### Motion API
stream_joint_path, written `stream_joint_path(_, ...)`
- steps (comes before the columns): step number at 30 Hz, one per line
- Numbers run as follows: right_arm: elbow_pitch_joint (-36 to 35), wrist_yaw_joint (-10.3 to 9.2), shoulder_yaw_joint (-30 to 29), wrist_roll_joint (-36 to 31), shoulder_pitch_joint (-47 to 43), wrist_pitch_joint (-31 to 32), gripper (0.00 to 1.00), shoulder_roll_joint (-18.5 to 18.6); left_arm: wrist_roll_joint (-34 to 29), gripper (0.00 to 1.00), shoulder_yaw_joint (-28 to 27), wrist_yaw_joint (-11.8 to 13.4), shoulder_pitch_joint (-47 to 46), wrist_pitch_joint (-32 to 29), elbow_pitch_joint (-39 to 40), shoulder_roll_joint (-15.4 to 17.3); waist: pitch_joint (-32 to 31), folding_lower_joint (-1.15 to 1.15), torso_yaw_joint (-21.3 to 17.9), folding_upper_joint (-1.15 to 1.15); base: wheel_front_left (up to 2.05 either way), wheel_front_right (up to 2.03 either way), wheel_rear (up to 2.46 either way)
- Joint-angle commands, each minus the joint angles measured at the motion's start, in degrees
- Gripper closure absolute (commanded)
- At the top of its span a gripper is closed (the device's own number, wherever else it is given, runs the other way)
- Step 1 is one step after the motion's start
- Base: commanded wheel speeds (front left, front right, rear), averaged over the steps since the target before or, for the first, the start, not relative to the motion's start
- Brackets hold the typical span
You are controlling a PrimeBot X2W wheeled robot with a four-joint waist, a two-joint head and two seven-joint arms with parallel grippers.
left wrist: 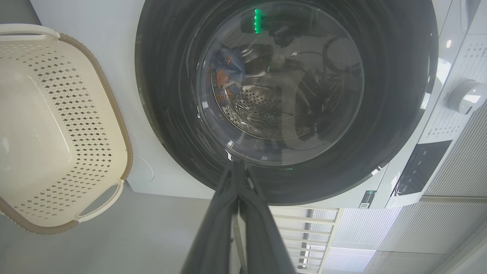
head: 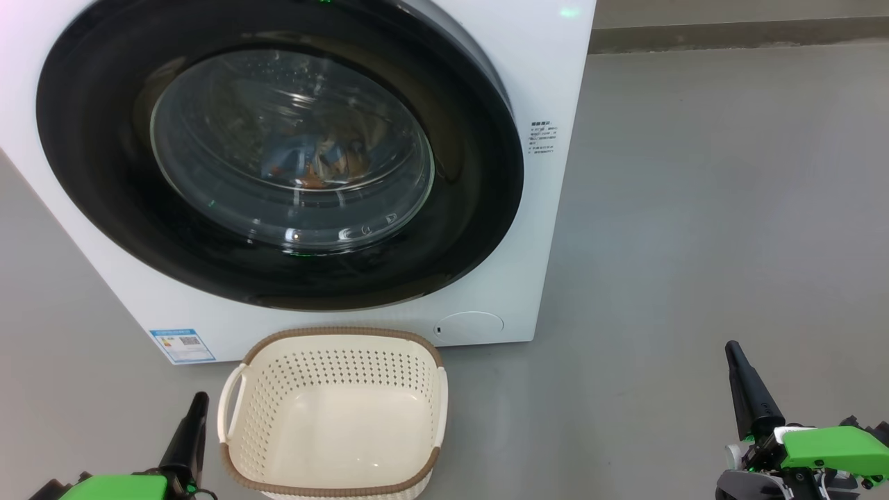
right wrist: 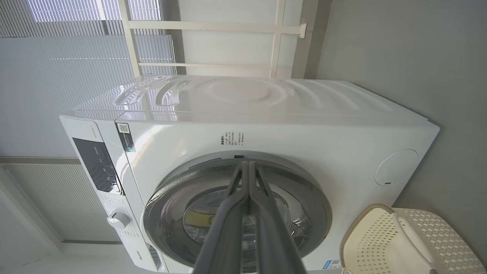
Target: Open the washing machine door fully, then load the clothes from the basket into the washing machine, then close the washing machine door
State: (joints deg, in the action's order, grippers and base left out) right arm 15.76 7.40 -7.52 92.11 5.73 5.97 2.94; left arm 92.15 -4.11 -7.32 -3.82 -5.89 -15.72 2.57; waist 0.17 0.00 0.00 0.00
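Washing machine (head: pixel 549 83) ahead of me, washing machine door (head: pixel 278 153) shut.
I see the basket (head: pixel 333 335) on the floor (head: pixel 694 208) just before the machine, the clothes (head: pixel 326 163) inside behind the glass, and my left gripper (head: pixel 199 403) and right gripper (head: pixel 735 354) low at either side, fingers pressed together, holding nothing.

Tiny print block (head: pixel 543 137) and blue label (head: pixel 182 345) on washing machine (head: pixel 545 62), both illegibly small.

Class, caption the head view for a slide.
Door closed, clothes behind its glass, basket empty, left gripper and right gripper shut.
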Motion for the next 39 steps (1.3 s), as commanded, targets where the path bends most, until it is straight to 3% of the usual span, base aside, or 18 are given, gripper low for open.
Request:
stream_joint_path(1, -1.7, 0.09, 1.2, 0.2, 0.4, 0.4, 1.00, 0.1, 0.4, 1.00, -2.0, -0.2, -2.3, -0.3, 1.7, 0.6, 0.0, 0.00, 0.0, 0.00, 0.00, 0.00, 0.00)
stream_joint_path(39, -1.7, 0.09, 1.1, 0.1, 0.4, 0.5, 1.00, 0.0, 0.2, 1.00, -2.2, -0.2, -2.4, -0.4, 1.7, 0.5, 0.0, 0.00, 0.0, 0.00, 0.00, 0.00, 0.00)
